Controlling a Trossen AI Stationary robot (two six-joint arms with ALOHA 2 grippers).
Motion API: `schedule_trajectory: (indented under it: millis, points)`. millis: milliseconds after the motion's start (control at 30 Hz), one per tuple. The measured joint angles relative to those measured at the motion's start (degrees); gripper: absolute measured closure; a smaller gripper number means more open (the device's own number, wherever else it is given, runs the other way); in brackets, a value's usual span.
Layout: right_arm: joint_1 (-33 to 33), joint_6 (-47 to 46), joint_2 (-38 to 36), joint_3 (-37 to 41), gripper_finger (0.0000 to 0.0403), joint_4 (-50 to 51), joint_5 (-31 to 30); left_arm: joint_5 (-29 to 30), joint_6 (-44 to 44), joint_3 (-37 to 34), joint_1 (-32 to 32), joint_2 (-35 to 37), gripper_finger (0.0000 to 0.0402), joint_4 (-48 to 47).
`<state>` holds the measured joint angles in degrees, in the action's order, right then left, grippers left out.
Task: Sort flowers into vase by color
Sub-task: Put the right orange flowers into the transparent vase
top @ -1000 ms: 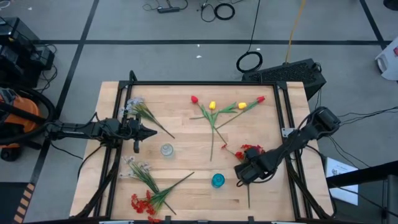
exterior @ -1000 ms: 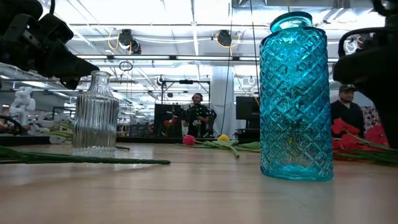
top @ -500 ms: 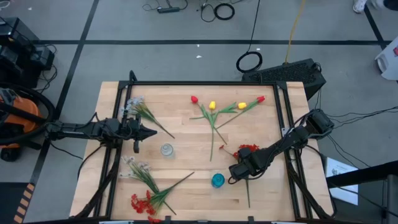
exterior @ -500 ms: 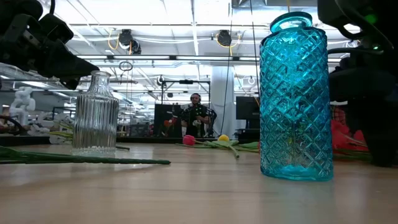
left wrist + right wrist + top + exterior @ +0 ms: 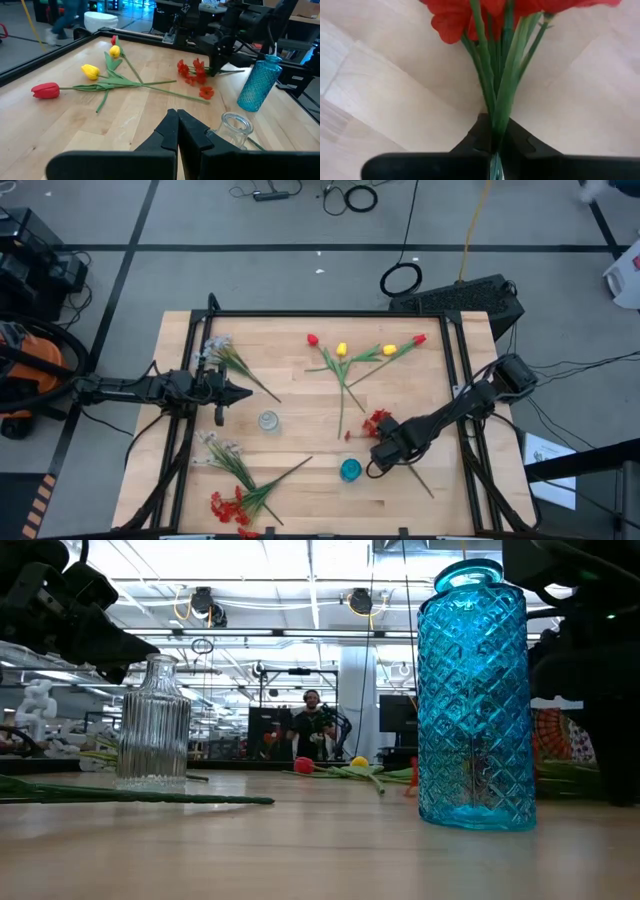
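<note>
1. Your right gripper (image 5: pixel 385 448) pinches the red spray (image 5: pixel 378 421) just beside the blue vase (image 5: pixel 350 470).
2. Left gripper (image 5: pixel 240 392), jaws pressed together, hovers near the clear vase (image 5: pixel 268 420).
3. Tulips (image 5: pixel 345 352) lie well behind.

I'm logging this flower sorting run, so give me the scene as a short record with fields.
Right tool: shut on the red spray, next to the blue vase
Left tool: shut, empty, waiting at the table's left side
Clear vase: upright, empty
Tulips: red and yellow, lying at the far side
White sprays: lying on the left half
Table: wooden
</note>
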<state>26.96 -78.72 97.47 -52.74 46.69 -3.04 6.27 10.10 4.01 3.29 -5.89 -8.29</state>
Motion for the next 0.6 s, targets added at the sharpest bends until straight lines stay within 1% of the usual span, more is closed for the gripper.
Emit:
schedule_trajectory:
  millis: [133, 267, 367, 600]
  points:
    - [-0.1, -2.4, -2.3, 0.3, 0.0391, 3.1, -1.2, 0.0, 0.0, 0.0, 0.0, 0.0, 0.0396, 0.0]
    - [0.0, -5.6, -5.6, 0.2, 0.0397, 4.0, -5.2, 0.0, 0.0, 0.0, 0.0, 0.0, 0.0396, 0.0]
    - [0.0, -6.0, -8.8, 0.1, 0.0399, 3.0, -10.5, 0.0, 0.0, 0.0, 0.0, 0.0, 0.0396, 0.0]
    - [0.0, -5.8, -16.6, 0.1, 0.0399, -1.6, -27.0, 0.0, 0.0, 0.0, 0.0, 0.0, 0.0396, 0.0]
